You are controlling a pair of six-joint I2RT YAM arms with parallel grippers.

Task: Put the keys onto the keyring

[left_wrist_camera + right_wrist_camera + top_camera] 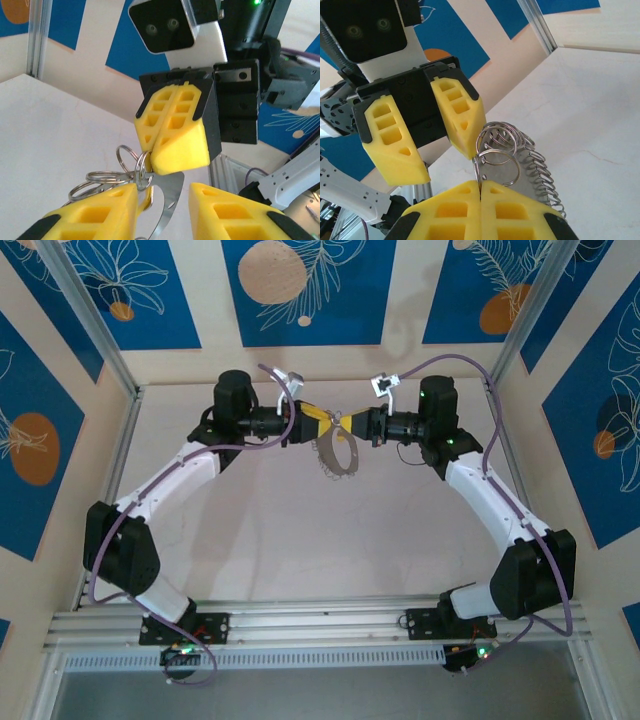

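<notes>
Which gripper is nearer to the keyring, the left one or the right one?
Right. The right gripper is shut on the keyring; the left gripper stands open close beside it, not gripping.

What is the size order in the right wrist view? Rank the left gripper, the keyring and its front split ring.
1. left gripper, its two yellow fingers spread apart
2. keyring, the metal band with its fringe of rings
3. front split ring
All three sit close together, so nearness hardly skews the order.
</notes>
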